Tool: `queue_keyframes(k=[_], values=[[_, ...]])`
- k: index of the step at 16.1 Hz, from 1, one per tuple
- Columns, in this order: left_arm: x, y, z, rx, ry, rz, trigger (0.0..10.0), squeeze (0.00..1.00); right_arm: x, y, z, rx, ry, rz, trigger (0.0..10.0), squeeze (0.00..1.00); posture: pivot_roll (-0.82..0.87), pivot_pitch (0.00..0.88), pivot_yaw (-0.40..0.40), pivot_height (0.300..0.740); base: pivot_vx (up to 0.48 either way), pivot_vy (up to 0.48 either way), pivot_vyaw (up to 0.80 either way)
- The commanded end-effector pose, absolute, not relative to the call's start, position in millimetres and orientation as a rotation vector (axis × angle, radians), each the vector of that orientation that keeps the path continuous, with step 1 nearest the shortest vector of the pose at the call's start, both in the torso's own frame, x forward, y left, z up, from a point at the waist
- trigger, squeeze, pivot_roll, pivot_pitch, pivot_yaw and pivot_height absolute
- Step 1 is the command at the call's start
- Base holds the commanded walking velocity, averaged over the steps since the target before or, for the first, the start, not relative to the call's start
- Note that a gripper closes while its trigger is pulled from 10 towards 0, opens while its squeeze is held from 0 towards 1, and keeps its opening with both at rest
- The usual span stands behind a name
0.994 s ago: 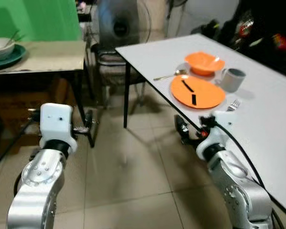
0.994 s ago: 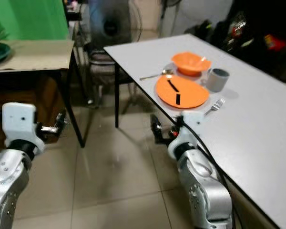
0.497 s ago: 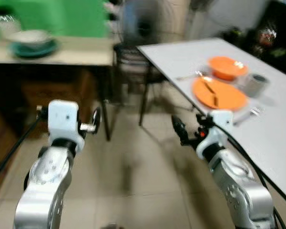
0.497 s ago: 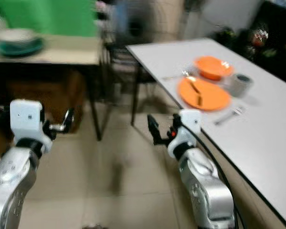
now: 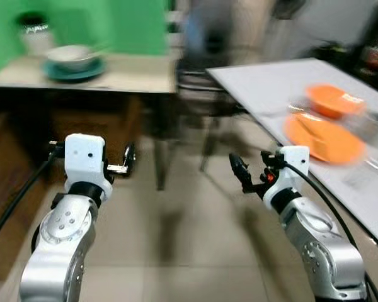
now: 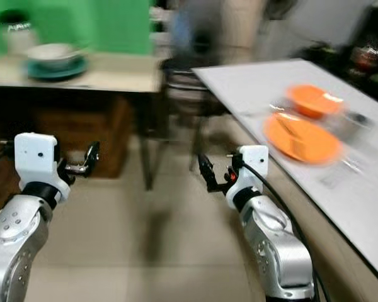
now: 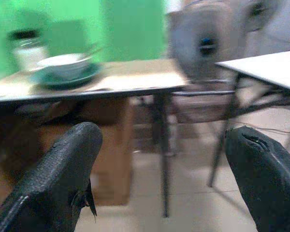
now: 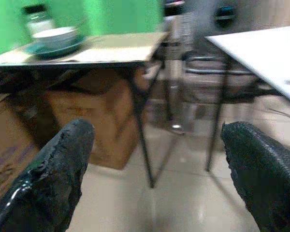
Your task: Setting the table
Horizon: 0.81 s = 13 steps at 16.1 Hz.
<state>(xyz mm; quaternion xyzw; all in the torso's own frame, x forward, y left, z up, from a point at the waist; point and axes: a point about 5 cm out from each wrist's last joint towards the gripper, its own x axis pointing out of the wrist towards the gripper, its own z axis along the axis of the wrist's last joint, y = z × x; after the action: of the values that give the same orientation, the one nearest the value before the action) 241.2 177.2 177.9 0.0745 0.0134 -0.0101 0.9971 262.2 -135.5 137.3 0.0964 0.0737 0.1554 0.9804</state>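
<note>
My left gripper [image 7: 159, 179] and right gripper [image 8: 157, 169] both gape wide, holding nothing. The white bowl [image 5: 71, 55] on its teal plate [image 5: 75, 69] sits well ahead of them on the wooden table [image 5: 126, 78], near the glass jar [image 5: 33, 34].

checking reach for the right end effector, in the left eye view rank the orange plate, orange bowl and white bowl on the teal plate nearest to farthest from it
From the right end effector:
1. Orange plate, on the white table to its right.
2. Orange bowl, just beyond that plate.
3. White bowl, across the room on the tan table to the left.
</note>
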Motion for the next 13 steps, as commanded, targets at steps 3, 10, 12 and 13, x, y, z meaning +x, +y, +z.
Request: queue_keyframes(k=[3,10,12,13], values=[[240,185,178,0.167,0.032,0.008,10.0,0.0,265,-126,140,0.199,0.134,0.355,10.0,0.0,0.02,0.0,-0.058,0.74,0.418,0.0,0.58],[242,188,177,0.181,0.04,-0.015,10.0,0.0,269,-135,140,0.195,0.113,0.251,10.0,0.0,0.02,0.0,-0.047,0.74,0.43,0.0,0.0],[243,183,177,0.175,0.033,-0.056,10.0,0.0,270,-142,139,0.22,0.104,0.202,10.0,0.0,0.02,0.0,-0.04,0.74,0.431,0.0,-0.4],[244,183,177,0.175,0.031,-0.061,10.0,0.0,270,-142,139,0.222,0.102,0.2,10.0,0.0,0.02,0.0,-0.038,0.74,0.431,0.0,-0.8]])
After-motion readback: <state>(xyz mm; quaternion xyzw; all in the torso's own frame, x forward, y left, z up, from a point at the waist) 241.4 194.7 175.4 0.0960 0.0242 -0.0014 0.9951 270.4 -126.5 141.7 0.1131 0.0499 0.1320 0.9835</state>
